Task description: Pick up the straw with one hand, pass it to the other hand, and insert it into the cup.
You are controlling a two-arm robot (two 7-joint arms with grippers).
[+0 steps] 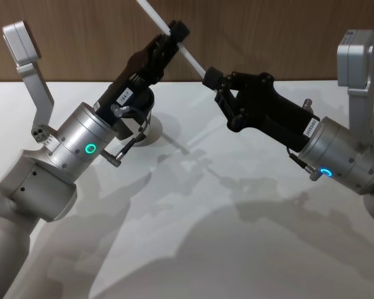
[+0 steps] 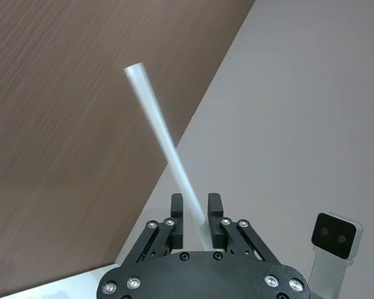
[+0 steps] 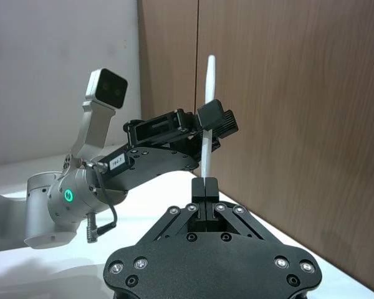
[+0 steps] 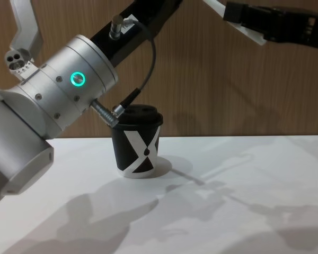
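Reaching in from 8 o'clock in the head view on the silver left forearm (image 1: 68, 134) with its green ring (image 1: 89, 148), wrist angled up toward 1 o'clock. At its tip, the left gripper (image 1: 176, 31), with fingers (image 2: 177, 208) still open on both sides of the straw (image 1: 192, 60) partway along its length.

Held in mid-air near 12 o'clock, well above the white table (image 1: 237, 249), the straw runs straight, tilted roughly halfway between flat and upright. Long axis with the free upper end toward 10–11 o'clock and the lower end toward 4–5 o'clock.

Gripped at that lower end by the right gripper (image 1: 210, 78), fingertips closed tight on it, with the straw rising straight out of them in the right wrist view. Coming in from 3–4 o'clock on the silver right forearm (image 1: 346, 149) with a blue ring (image 1: 326, 172), black hand aimed toward 10 o'clock, near the left gripper but apart from it along the straw.

Lower down in the chest view, just toward 8 o'clock of centre, stands the cup (image 4: 138, 145), upright on the table with its lid (image 4: 141, 114) on, under the left forearm and well clear of the straw.
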